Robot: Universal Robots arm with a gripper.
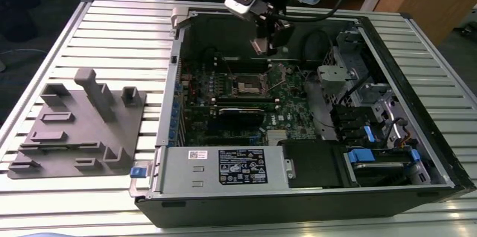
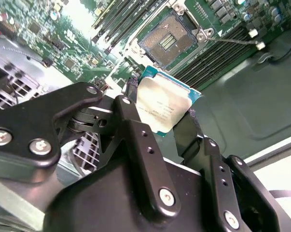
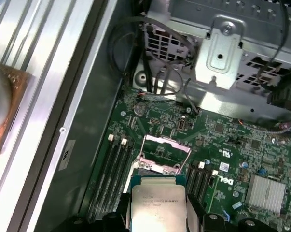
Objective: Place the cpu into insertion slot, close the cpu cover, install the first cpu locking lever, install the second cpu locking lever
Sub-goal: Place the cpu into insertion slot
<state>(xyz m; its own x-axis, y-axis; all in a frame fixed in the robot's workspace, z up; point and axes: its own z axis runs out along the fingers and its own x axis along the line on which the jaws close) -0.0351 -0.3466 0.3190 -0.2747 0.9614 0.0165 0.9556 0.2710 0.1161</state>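
While our gripper [image 1: 269, 44] was clamped on the cpu [image 2: 165, 107], we held it above the still-empty insertion slot [image 2: 167, 39].

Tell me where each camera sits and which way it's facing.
Exterior view: off the arm, looking down into the open computer case; the gripper hangs above the motherboard.
Second wrist view: on the wrist, looking past its fingers at the cpu.
First wrist view: on the wrist, looking down at the open cpu cover.
Both wrist views show the held cpu.
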